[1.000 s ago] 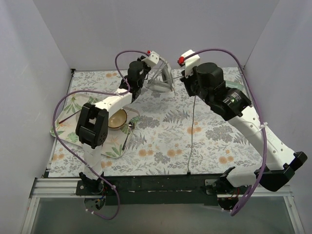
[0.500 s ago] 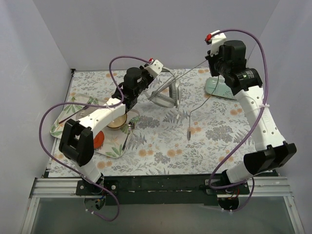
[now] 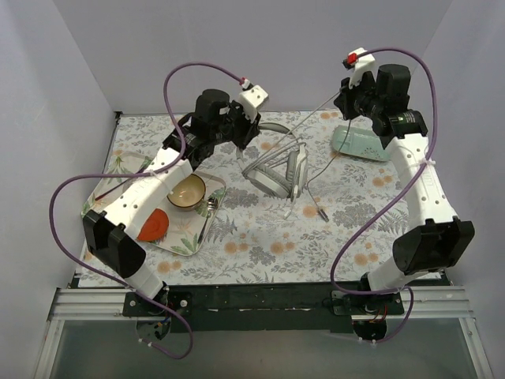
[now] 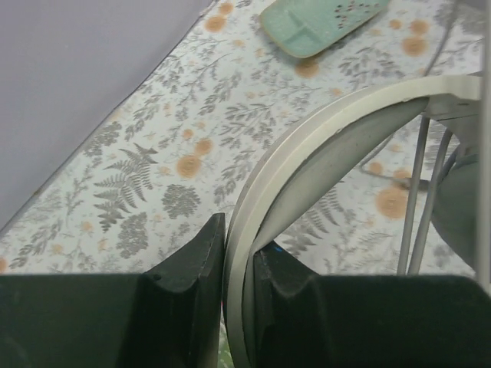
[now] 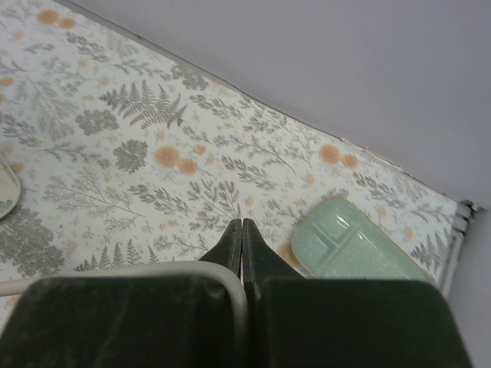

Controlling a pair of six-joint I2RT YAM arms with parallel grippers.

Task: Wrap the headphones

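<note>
1. Headphones hang from the left gripper over mid-table, between the tray and the green case.
2. Left gripper: fingers clamped tight on the headband.
3. Right gripper: raised above the green case, fingers pressed together, pinching the thin grey cable, which runs taut down to the headphones.
4. Cable's plug end lies loose on the cloth, nearer the arm bases.

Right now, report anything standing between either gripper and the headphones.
Nothing visible does. The left gripper is clamped on the headband of the headphones. The right gripper, shut, appears to pinch their cable, which runs taut through the air to them. The mint case lies to the side, off that line.
</note>
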